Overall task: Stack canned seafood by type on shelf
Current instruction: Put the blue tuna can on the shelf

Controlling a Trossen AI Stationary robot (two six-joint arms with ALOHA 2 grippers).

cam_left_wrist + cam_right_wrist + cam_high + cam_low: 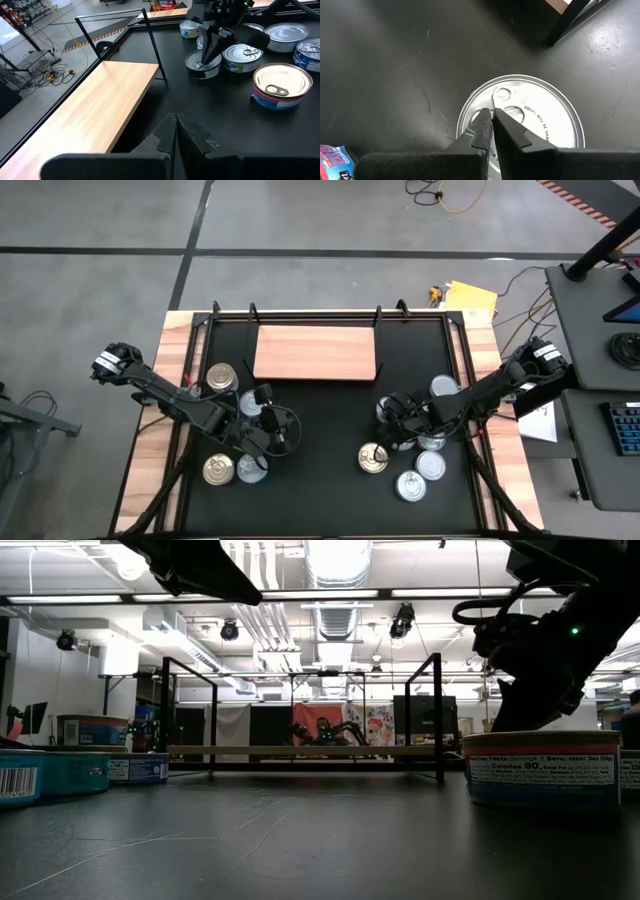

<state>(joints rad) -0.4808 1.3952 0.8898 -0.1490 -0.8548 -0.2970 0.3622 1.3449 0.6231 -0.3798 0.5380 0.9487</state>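
Black matting covers the surface point(320, 420), bounded by wooden side strips and a thin black rail frame along the far edge. The shelf point(316, 352), a light wooden board, lies flat just inside that far rail, centred, with nothing on it. Open black matting separates the shelf's near edge from both groups of cans and runs down the middle of the surface between them.

Left group: a gold-topped can point(221, 376) near the left rail, another gold-topped can point(218, 470) toward the near edge, and silver-topped cans around the left gripper point(268, 423). The left gripper is closed and empty, aimed across the surface toward the right group of cans.

Right group: a gold-topped can point(374, 458) closest to the centre, silver-topped cans point(431, 465) toward the near right corner, and one silver can point(444, 386) by the right rail. The right gripper point(493, 131) is closed, holding nothing, with its tips directly over the pull-tab lid of a silver can point(535, 120); contact with the lid cannot be confirmed.
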